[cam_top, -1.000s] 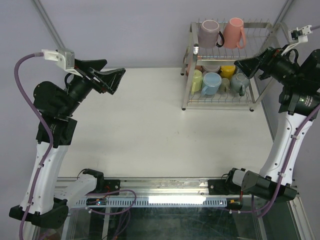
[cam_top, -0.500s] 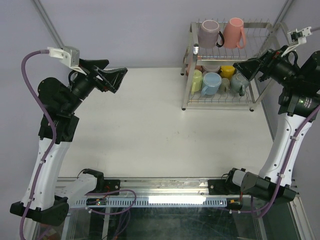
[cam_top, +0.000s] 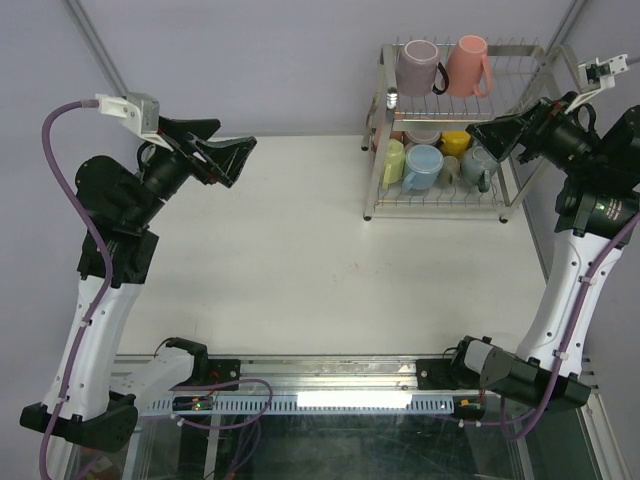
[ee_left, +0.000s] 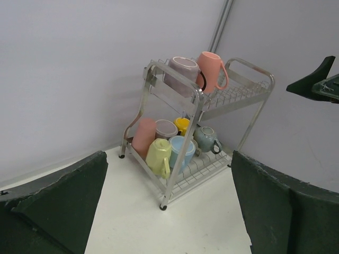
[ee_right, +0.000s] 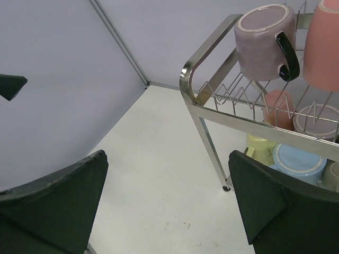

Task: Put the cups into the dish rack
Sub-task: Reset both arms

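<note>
The chrome dish rack [cam_top: 440, 212] stands at the table's far right. Its upper shelf holds a mauve mug [cam_top: 417, 66] and a salmon pink mug [cam_top: 467, 64]. Its lower shelf holds several cups, among them a pale yellow-green mug [cam_top: 393, 160], a light blue mug [cam_top: 423, 166], a grey-green mug [cam_top: 478, 166] and a yellow cup [cam_top: 456, 141]. My left gripper [cam_top: 232, 133] is open and empty, raised over the table's far left and facing the rack [ee_left: 183, 143]. My right gripper [cam_top: 478, 130] is open and empty, just right of the rack [ee_right: 204, 124].
The white table [cam_top: 300, 250] has grey walls behind and to the left. A metal pole [cam_top: 100, 55] rises at the far left corner. The arm bases and cables sit along the near edge [cam_top: 350, 385].
My left gripper shifted slightly right a second ago, then held still. My right gripper barely moved. The cups have not moved.
</note>
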Controlling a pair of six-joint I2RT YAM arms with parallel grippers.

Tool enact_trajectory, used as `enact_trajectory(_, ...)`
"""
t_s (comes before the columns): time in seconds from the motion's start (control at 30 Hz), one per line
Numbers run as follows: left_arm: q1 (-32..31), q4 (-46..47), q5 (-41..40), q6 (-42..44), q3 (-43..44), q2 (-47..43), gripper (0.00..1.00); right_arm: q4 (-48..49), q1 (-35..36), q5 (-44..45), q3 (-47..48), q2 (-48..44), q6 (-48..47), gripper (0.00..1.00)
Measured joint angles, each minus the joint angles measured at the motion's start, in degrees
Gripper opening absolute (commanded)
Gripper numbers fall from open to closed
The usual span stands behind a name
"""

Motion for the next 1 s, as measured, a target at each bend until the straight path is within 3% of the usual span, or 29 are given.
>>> enact_trajectory(0.43,0.0,0.46,1.18,-2.34,-1.55,1.4,0.99,4.83,-0.02,1.16,-1.51,0.83,4.61,1.0)
enact_trajectory(1.0,0.0,1.7,1.14,-2.43,2.36,0.9,0.99,2.01,-0.02,6.6,8.15,1.86,-0.15,0.99)
